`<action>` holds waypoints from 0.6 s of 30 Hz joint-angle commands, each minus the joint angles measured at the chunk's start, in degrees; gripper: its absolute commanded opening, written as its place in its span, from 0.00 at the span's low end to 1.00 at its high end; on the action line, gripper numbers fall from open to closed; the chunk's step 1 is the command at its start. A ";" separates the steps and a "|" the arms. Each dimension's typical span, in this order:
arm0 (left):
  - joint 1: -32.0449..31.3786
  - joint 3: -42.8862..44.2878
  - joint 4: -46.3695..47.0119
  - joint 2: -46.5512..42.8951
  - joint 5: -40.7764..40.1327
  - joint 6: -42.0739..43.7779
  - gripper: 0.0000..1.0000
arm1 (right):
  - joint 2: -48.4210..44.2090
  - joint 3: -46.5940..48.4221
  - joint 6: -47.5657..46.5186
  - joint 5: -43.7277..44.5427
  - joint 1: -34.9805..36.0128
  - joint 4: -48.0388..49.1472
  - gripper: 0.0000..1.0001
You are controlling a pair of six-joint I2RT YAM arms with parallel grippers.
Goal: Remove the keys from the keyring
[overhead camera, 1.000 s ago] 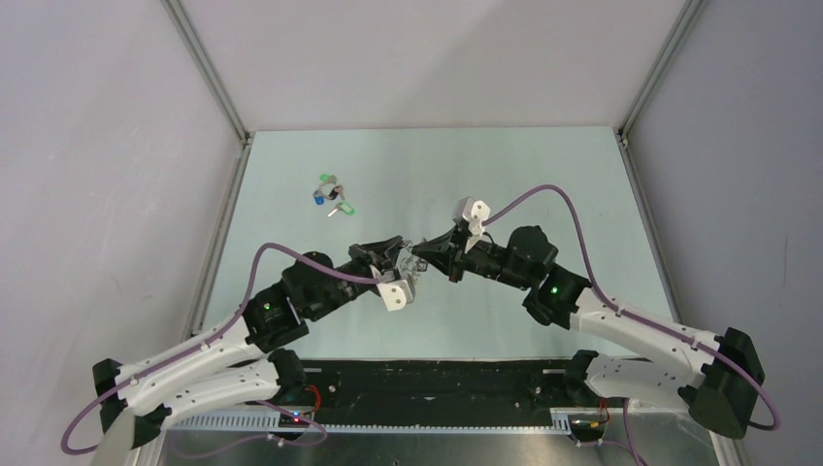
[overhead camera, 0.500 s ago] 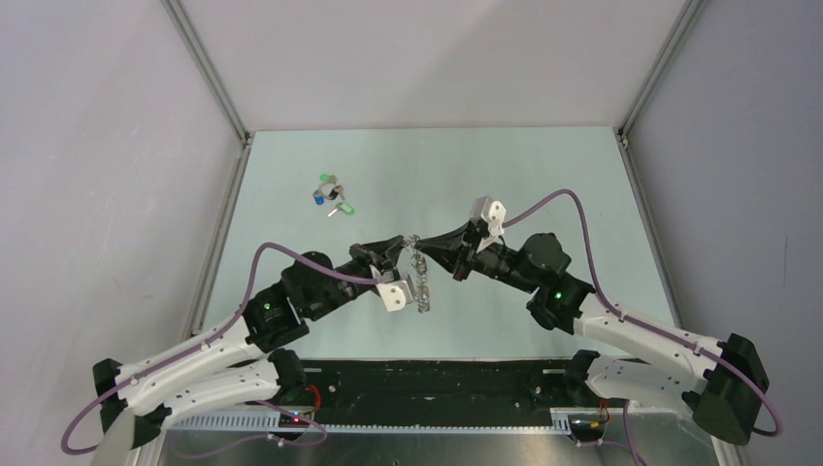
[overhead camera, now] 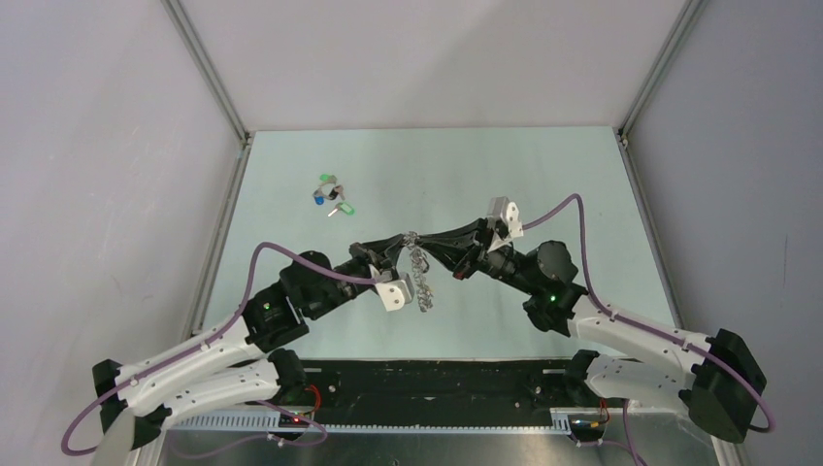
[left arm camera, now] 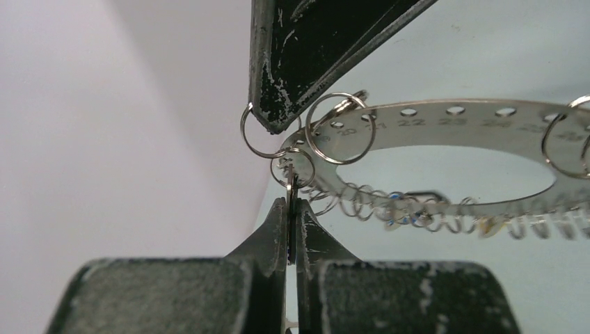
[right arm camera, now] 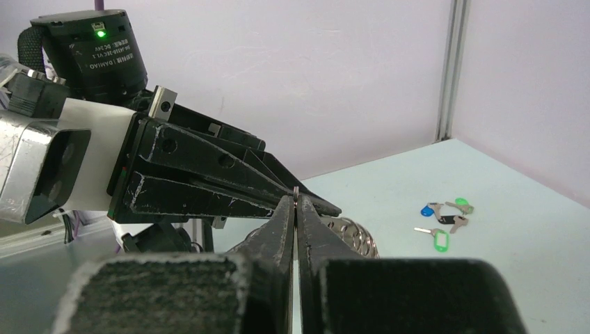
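Left gripper (left arm camera: 292, 209) clamped shut on wire loop (left arm camera: 292, 185). Right gripper (right arm camera: 296, 205) shut too, pinching neighbouring loop (left arm camera: 243, 132). Keyring (left arm camera: 445, 129) hangs between tips above table (overhead camera: 543, 175). Loose keys (overhead camera: 330, 194) well apart. Risk: thin loop slips from pinch, keyring drops.

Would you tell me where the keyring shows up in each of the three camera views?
Top external: the keyring hangs edge-on at centre, just below the tip of the left gripper.
Left wrist: keyring is a numbered grey band from centre to the right edge.
Right wrist: only the keyring's wire loops show, low at centre.
Shared landmark: the left gripper, shut on one of the ring's loops, is in all three views.
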 commanded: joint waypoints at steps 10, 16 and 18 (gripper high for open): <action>-0.14 1.37 2.07 -0.29 -1.96 0.19 0.00 | 1.63 -3.78 13.21 -6.78 -3.58 17.16 0.00; -0.08 1.40 2.05 -0.50 -3.14 0.52 0.00 | 1.48 -3.82 17.00 -9.16 -4.11 16.38 0.00; -0.02 1.40 2.08 -0.66 -3.46 0.69 0.00 | 1.20 -3.86 17.91 -9.69 -4.24 15.28 0.00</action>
